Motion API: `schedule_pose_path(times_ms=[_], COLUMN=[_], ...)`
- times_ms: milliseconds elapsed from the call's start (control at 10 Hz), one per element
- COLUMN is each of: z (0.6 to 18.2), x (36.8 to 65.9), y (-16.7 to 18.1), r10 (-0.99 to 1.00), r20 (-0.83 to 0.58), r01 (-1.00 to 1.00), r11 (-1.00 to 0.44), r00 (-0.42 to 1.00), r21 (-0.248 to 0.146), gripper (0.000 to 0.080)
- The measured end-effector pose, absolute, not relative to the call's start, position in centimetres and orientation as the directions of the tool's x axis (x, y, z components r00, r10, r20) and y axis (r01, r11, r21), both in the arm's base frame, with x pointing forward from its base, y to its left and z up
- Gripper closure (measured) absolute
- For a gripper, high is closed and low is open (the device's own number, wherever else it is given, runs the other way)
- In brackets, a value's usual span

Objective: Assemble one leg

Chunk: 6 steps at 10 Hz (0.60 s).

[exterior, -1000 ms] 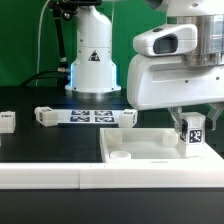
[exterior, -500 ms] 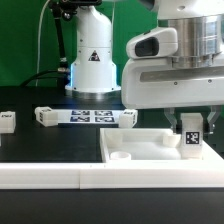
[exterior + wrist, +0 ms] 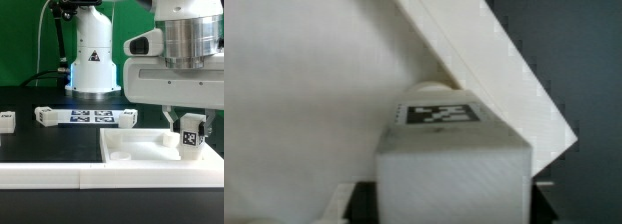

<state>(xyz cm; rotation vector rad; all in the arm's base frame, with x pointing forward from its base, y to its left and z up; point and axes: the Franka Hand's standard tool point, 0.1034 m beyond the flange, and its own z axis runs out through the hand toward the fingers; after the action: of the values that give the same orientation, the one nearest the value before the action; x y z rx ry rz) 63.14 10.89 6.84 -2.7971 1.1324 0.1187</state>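
The jaws are clenched on the leg, one finger on each side of it; in the exterior view the gripper comes straight down from the arm's white wrist housing and holds the post upright at the exterior view's right. In the wrist view the leg fills the lower middle of the picture, with dark finger edges showing at either side of its base.

The leg is a small white rectangular post with a black-and-white square tag on the face turned to the exterior camera. Its lower end sits at or just above the front right part of the large flat white piece; whether it touches cannot be told. In the wrist view the tag lies on the post's end nearest the white piece, which has a raised rim running diagonally past it.

The large flat white piece lies on a black table and has a raised border and a small round boss near its left corner. Farther back on the table, toward the exterior view's left, lies the long white marker board with several tags along it, and at the far left edge sits another small white tagged part. Behind the table stands a white robot base with a black triangle mark, against a green backdrop with dark cables hanging at the left.
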Motion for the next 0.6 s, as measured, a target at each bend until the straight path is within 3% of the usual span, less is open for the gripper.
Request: schedule_pose_path(times_ms=[600], z=[6.88], x=[63.01], y=[10.70], r10=[-0.933], r20=[-0.136], r01=[-0.943], r11=[-0.333], r00=[0.333], r21=[-0.027], gripper=[0.0509])
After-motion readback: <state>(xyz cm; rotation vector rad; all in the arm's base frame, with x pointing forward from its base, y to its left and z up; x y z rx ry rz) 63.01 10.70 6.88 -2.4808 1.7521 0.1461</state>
